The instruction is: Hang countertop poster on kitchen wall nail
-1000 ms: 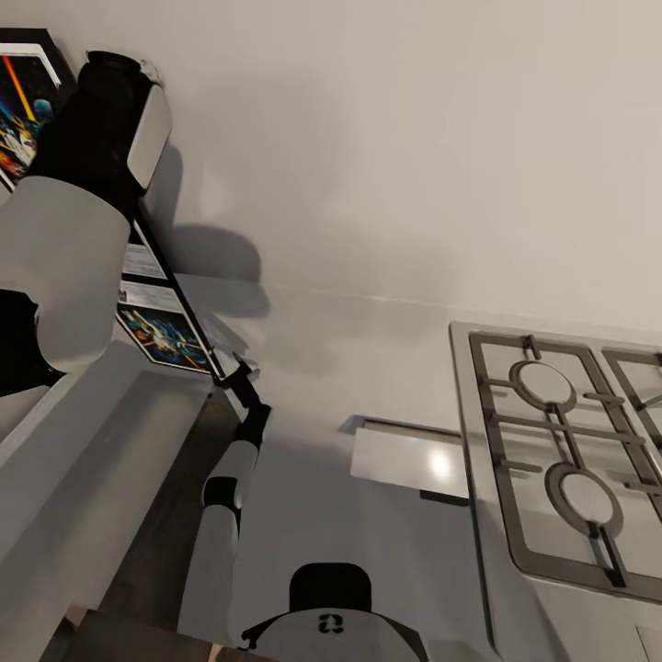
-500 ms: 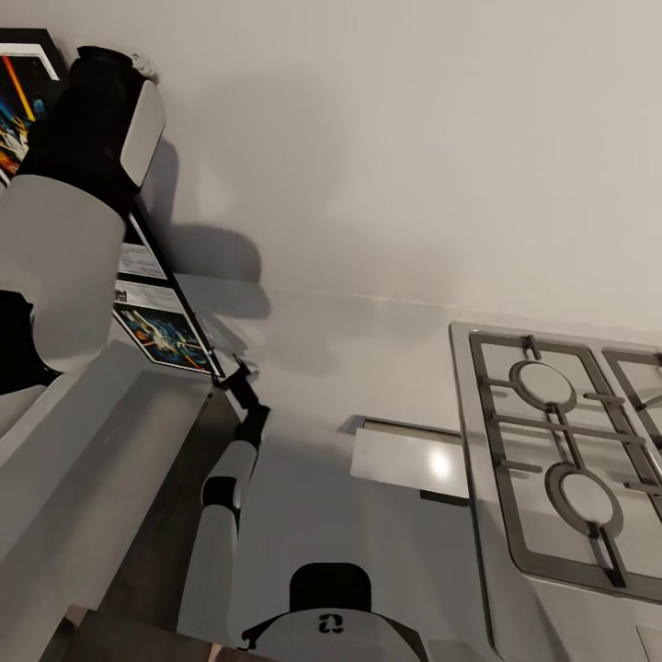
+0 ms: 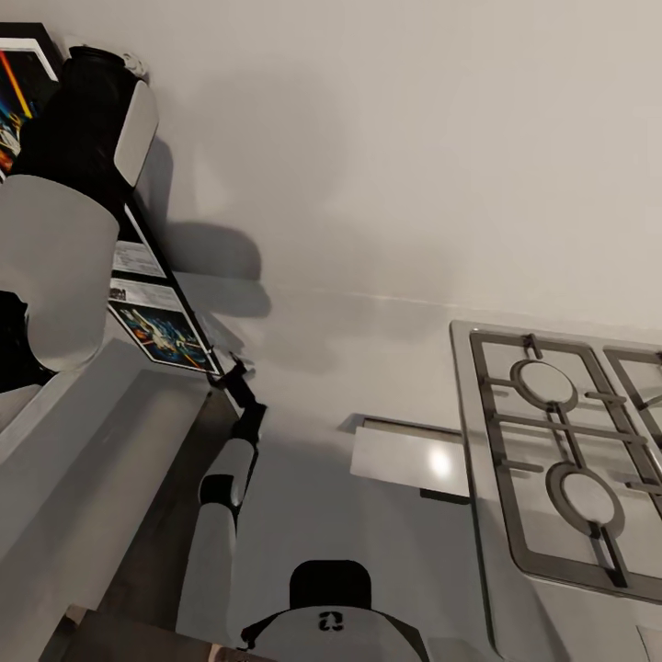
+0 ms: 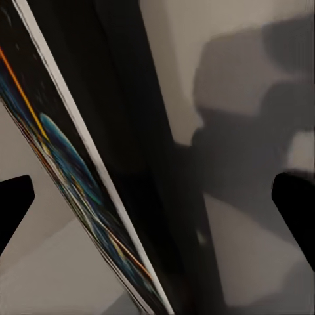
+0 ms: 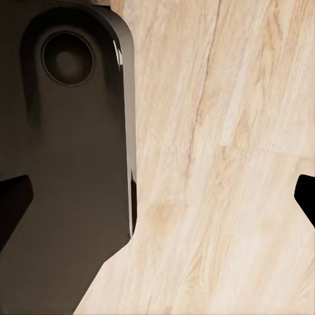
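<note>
Presently your left arm [image 3: 64,230] is raised beside the poster [image 3: 156,326]; both grippers' jaws stand wide, the left holding the poster by its frame, the right gripping nothing.

Brushed steel hob [image 3: 561,450], smooth matt countertop [image 3: 368,349], seemingly glossy poster [image 3: 156,326]

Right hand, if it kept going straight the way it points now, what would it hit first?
Most likely the wood floor, which lies ahead between its fingers; a dark robot part sits just beside that line. Depth is unclear.
</note>
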Robot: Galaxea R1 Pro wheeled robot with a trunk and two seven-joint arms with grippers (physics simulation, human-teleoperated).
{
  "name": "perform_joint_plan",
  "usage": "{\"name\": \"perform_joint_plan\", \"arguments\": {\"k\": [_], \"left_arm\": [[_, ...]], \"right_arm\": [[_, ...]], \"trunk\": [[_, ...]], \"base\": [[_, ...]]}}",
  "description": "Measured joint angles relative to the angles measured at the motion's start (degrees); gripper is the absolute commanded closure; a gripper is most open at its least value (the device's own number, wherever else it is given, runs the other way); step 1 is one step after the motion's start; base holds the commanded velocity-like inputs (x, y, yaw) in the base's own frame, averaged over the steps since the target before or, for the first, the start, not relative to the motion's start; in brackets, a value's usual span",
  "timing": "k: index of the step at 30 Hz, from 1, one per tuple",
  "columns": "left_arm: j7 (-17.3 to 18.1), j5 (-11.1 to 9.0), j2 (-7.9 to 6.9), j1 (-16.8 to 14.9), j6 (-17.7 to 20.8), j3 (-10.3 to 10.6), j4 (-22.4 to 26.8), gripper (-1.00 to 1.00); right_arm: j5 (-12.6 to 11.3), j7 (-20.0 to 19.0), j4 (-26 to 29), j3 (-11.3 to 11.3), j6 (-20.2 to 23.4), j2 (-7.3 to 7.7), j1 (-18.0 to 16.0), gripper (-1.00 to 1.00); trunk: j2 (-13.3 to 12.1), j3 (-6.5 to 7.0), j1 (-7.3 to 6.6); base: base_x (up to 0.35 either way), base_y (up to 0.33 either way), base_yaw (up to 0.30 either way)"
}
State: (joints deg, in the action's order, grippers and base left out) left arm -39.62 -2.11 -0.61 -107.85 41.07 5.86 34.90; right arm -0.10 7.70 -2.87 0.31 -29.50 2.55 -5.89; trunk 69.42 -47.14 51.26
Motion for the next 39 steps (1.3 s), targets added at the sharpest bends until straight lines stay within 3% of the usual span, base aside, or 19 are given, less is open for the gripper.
{"name": "perform_joint_plan", "arguments": {"k": [8, 19, 39], "left_arm": [[0.0, -0.1, -0.56, 0.0, 0.0, -0.1, 0.0, -1.00], [0.1, -0.2, -2.78, 0.0, -0.1, -0.1, 0.0, -1.00], [0.1, -0.2, -3.07, 0.0, -0.1, -0.1, 0.0, -1.00]], "right_arm": [[0.0, 0.0, 0.0, 0.0, 0.0, 0.00, 0.0, -1.00], [0.0, 0.0, 0.0, 0.0, 0.1, 0.00, 0.0, -1.00], [0.0, 0.0, 0.0, 0.0, 0.1, 0.00, 0.0, -1.00]], "trunk": [[0.0, -0.58, 0.00], [0.0, -1.15, 0.00], [0.0, -1.35, 0.00]], "base": [[0.000, 0.000, 0.000], [0.000, 0.000, 0.000], [0.000, 0.000, 0.000]]}}
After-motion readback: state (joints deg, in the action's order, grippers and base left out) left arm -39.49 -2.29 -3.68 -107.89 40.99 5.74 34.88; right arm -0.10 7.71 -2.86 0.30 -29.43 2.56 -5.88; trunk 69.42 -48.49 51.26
